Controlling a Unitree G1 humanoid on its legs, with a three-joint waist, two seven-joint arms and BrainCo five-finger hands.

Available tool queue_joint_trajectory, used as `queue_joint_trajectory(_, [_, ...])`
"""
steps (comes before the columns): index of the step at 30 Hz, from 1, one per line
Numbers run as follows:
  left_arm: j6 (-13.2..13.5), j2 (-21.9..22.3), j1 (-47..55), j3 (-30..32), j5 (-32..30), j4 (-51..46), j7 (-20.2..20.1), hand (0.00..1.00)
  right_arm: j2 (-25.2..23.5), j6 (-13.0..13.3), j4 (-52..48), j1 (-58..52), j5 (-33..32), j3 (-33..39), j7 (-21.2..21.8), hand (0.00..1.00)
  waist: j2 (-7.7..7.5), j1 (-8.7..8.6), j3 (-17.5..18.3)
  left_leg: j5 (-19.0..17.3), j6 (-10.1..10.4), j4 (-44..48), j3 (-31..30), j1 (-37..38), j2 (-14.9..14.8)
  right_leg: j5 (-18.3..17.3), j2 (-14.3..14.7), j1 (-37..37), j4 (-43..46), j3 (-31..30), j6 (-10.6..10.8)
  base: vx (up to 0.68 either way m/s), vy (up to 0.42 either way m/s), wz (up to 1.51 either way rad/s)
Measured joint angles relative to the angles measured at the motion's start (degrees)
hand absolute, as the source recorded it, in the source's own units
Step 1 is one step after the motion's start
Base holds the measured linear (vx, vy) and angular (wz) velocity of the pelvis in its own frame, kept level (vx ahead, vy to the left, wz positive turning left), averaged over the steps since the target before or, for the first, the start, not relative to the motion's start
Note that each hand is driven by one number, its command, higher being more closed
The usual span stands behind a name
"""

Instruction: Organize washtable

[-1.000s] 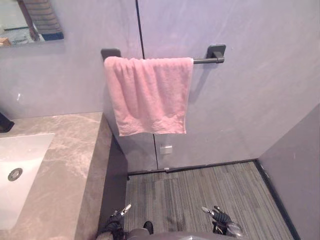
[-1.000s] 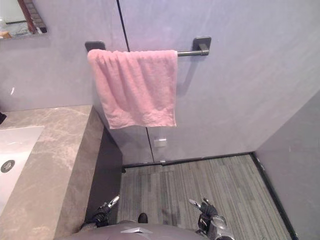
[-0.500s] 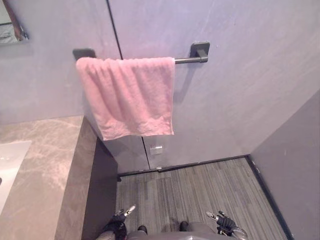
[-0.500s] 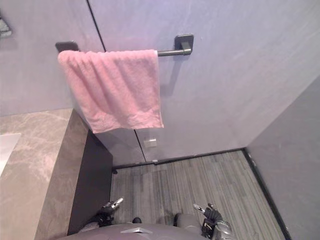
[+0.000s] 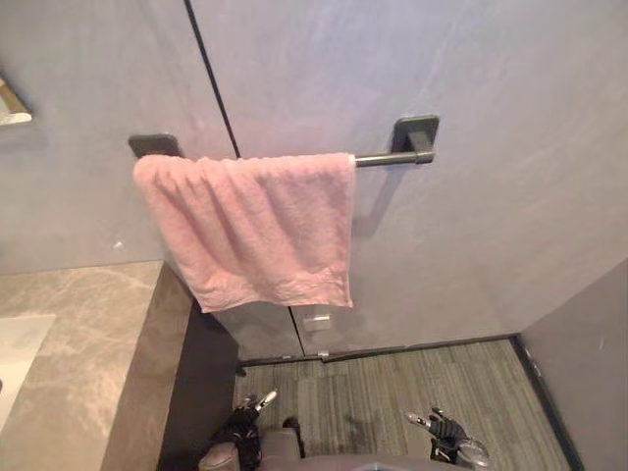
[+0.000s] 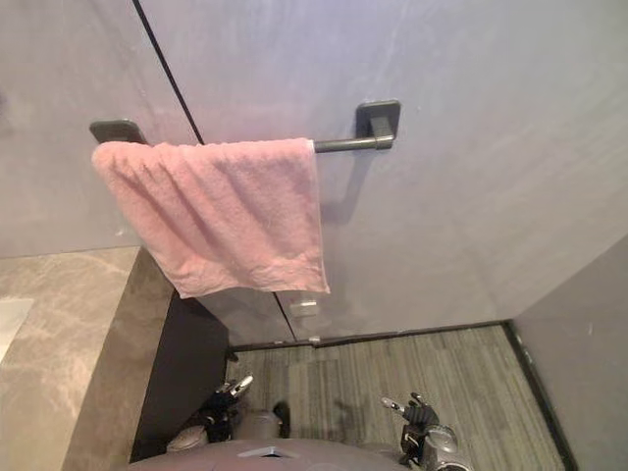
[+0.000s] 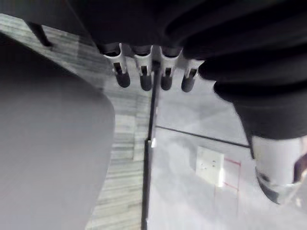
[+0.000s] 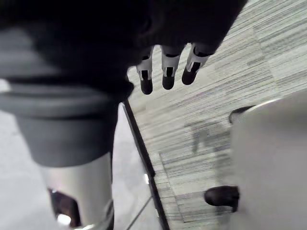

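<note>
Towel (image 5: pixel 255 231), pink, hangs skewed toward the left end of wall rail (image 5: pixel 388 157) beside sink counter (image 5: pixel 78 363); left robot hand (image 5: pixel 247 420) & right robot hand (image 5: pixel 444 432) dangle low, empty, fingers relaxed, so imo lift both & square it.

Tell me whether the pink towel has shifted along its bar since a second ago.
No. The pink towel still hangs from the left bracket, the same short stretch of bar bare; only the camera moved.
</note>
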State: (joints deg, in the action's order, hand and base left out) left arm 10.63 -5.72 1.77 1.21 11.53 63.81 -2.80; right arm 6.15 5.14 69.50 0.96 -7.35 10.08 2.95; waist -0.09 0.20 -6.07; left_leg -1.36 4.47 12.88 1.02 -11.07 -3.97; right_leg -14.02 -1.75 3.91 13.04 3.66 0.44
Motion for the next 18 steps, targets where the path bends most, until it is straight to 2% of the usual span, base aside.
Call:
queue_joint_trajectory(1, [0.03,-1.0,0.44,-0.83,0.69,-0.44,0.08,0.0,-0.65,0.0,-0.09,-0.12,-0.08,-0.02,-0.35,0.0,-1.0,0.1,0.39,1.27,-0.34,-3.44,0.74,1.88,1.03,0.02,-1.02,-0.03,0.06,-0.69,0.04,0.13,0.127,-0.15])
queue_joint_trajectory(3, [0.02,-1.47,1.02,-2.77,0.79,-0.97,0.11,0.0,-0.94,0.04,-0.7,-0.22,-0.51,-0.45,-0.58,0.0,-1.58,0.05,1.15,4.17,-1.03,-10.22,1.54,5.61,2.22,0.32,-2.15,-0.03,-0.09,-1.57,0.55,0.11,0.096,-0.13])
queue_joint_trajectory(5, [0.07,-1.8,1.57,-5.96,0.77,-3.99,0.03,0.0,-1.16,0.42,-6.09,-0.64,-1.4,-2.57,-0.9,0.0,-0.77,-0.44,3.06,8.11,-1.67,-18.94,2.07,8.02,2.92,0.8,-2.64,-1.53,-0.65,-2.95,1.29,0.08,0.117,-0.1])
queue_joint_trajectory(10, [0.99,-1.4,4.83,-7.84,1.11,-18.88,0.09,0.0,-3.35,1.61,-24.29,-0.99,-2.8,-7.99,-2.46,0.0,-0.71,-0.86,3.09,8.28,-1.82,-18.98,5.1,7.62,2.79,1.77,-2.54,-3.18,-1.19,-6.72,2.67,-0.01,0.067,-0.33])
queue_joint_trajectory(13, [1.48,-1.09,7.36,-7.39,2.64,-29.61,0.54,0.0,-4.25,2.51,-35.61,-1.84,-2.52,-7.62,-3.65,0.0,-0.67,-1.05,3.15,8.4,-2.0,-18.99,6.6,7.26,2.68,2.35,-2.57,-3.54,-2.79,-8.03,2.97,-0.04,0.039,-0.27])
queue_joint_trajectory(18, [2.13,0.69,11.16,-5.85,2.78,-43.98,1.55,0.0,-4.55,4.36,-48.98,-3.39,-0.22,-5.87,-5.48,0.0,-0.5,-1.2,3.77,8.54,-2.08,-19.0,7.16,6.22,2.4,3.27,-2.54,-4.06,-4.8,-9.14,3.52,-0.05,0.039,-0.09])
